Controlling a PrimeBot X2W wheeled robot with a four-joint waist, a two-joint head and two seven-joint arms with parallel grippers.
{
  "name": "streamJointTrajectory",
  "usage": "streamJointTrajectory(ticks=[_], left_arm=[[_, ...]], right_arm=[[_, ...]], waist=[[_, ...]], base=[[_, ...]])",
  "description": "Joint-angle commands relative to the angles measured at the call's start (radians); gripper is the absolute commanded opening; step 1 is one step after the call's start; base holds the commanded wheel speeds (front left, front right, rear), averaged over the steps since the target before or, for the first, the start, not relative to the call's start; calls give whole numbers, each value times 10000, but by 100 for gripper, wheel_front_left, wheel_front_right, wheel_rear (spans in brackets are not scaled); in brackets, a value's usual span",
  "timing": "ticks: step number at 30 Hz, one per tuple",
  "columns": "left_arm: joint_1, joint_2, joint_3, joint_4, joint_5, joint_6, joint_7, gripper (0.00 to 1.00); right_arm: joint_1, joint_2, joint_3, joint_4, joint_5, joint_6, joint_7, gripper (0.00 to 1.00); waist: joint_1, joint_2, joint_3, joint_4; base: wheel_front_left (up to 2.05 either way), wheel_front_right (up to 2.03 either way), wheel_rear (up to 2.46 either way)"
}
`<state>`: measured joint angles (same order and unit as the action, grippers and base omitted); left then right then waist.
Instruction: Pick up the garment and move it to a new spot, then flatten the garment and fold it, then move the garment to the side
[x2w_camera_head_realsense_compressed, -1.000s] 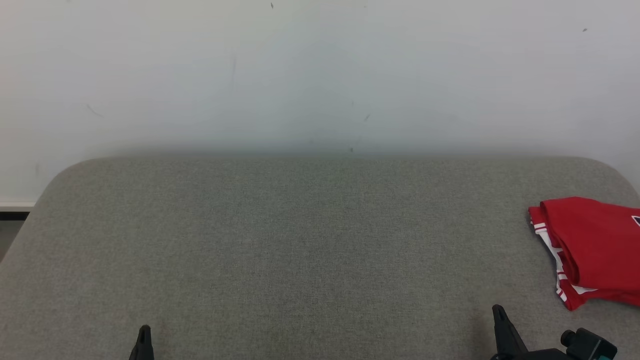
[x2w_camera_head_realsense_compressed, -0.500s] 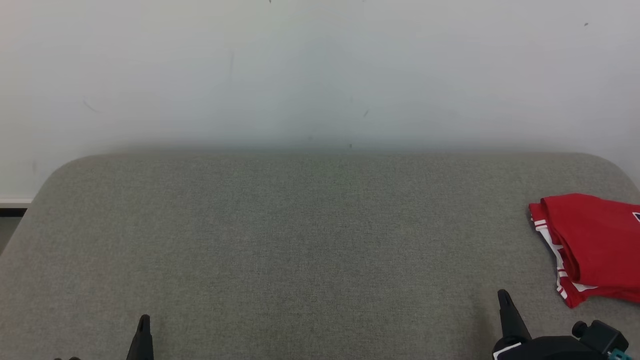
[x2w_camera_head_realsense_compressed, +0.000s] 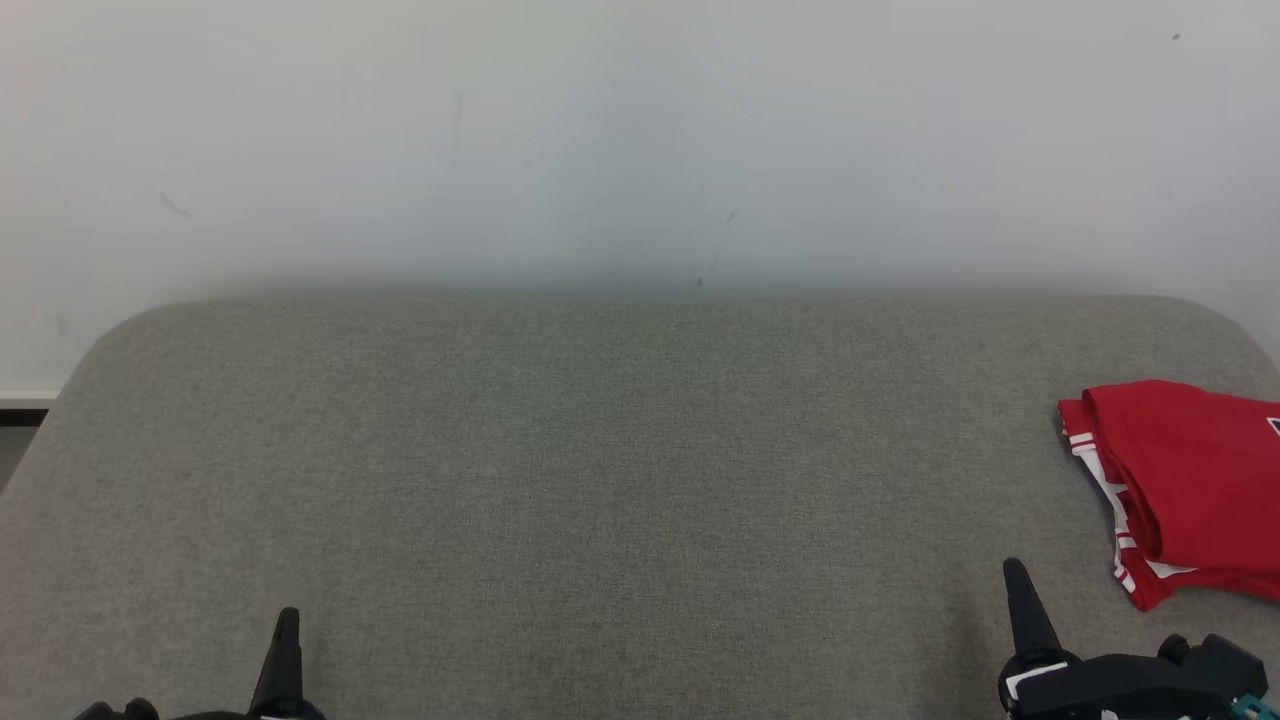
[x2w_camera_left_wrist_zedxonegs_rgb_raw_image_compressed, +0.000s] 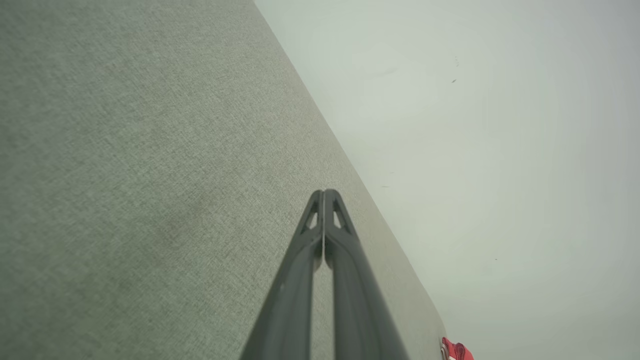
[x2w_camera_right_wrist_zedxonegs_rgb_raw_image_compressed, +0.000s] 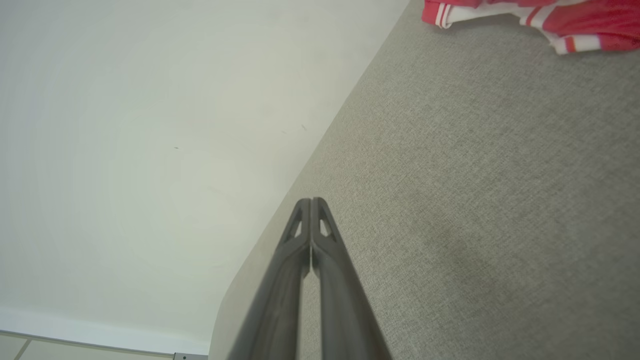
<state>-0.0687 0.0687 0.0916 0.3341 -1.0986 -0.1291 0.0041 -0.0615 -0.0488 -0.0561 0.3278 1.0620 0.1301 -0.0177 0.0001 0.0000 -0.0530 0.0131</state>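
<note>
Twice found closed, empty jaws, on left gripper (x2w_camera_head_realsense_compressed: 287, 615) and right gripper (x2w_camera_head_realsense_compressed: 1014, 568); saw folded garment (x2w_camera_head_realsense_compressed: 1190, 480) ahead-right of the latter; judged best to lift both slightly, not brushing its edge.

A wide grey fabric pad (x2w_camera_head_realsense_compressed: 600, 480) with rounded far corners spreads from the middle of the head view down to 6 o'clock. A pale wall (x2w_camera_head_realsense_compressed: 640, 130) rises behind it toward 12 o'clock, flecked with a few small dark marks (x2w_camera_head_realsense_compressed: 731, 216). At 9 o'clock, a white skirting board (x2w_camera_head_realsense_compressed: 25, 397) runs along the wall's foot.
</note>
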Motion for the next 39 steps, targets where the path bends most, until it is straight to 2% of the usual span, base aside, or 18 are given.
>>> streamJointTrajectory(ticks=[1,39], left_arm=[[-342,-5,43,-80,-246,-14,92,0],[-1109,-130,355,110,-3306,-21,1160,0]], right_arm=[[-179,-17,-42,-161,283,6,45,0],[-570,-20,-284,-468,3685,9,470,0]], waist=[[0,0,14,-4],[0,0,350,-79]], base=[[0,0,0],[0,0,0]])
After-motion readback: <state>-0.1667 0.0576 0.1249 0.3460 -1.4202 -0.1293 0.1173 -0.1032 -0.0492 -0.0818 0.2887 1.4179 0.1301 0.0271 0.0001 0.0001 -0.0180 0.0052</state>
